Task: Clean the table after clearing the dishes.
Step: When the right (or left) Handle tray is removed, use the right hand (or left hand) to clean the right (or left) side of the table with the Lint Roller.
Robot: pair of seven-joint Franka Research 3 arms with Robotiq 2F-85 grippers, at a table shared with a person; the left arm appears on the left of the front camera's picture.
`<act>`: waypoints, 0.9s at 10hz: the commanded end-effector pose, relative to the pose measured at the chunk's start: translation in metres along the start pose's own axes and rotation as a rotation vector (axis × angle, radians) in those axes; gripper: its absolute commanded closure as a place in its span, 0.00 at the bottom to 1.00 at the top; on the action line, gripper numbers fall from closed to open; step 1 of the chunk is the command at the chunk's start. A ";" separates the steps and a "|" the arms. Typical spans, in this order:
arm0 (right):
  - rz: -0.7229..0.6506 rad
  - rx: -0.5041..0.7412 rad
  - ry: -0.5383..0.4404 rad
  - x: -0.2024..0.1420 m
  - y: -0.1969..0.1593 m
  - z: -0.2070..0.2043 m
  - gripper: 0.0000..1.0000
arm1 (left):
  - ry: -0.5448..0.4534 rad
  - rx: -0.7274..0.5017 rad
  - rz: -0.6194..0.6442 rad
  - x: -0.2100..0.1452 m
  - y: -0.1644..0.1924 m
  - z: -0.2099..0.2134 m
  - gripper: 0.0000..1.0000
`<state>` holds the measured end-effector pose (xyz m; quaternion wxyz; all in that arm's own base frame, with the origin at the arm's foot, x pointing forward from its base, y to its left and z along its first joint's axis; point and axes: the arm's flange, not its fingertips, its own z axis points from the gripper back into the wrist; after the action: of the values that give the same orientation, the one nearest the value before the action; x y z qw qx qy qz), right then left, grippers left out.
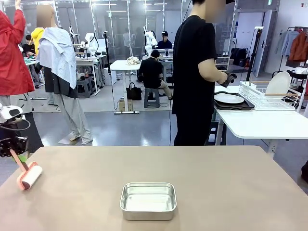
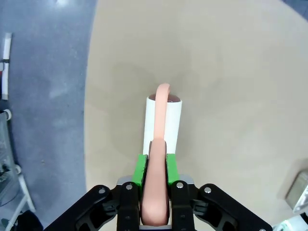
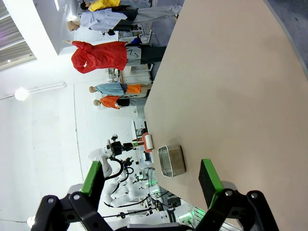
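The taupe table [image 1: 216,183] carries a lint roller [image 1: 30,175] with a white drum and a pink handle, resting at its left edge. My left gripper [image 1: 13,150] is shut on that handle. From the left wrist the roller [image 2: 163,120] stands on the table [image 2: 231,72] just past the left gripper [image 2: 156,166]. My right gripper [image 3: 151,175] hangs open above the table [image 3: 231,86], holding nothing. Of the dishes, a white plate [image 1: 229,98] lies on a dark tray [image 1: 234,106] on the white side table, and another plate [image 1: 278,84] stands in a rack.
A shiny steel pan [image 1: 148,200] sits near the table's front middle, also in the right wrist view as the steel pan [image 3: 172,161]. A person in black [image 1: 192,72] stands at the far side by the white table [image 1: 264,125] and wire dish rack [image 1: 267,98].
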<state>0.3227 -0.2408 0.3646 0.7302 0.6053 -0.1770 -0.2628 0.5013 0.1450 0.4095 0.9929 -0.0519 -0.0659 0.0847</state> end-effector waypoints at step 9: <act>0.009 0.002 0.011 -0.002 0.001 0.003 0.00 | -0.229 0.034 -0.044 -0.062 -0.008 0.107 0.80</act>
<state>0.3227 -0.2408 0.3647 0.7302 0.6053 -0.1771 -0.2627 0.4163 0.1324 0.5185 0.9791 -0.0247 -0.1912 0.0653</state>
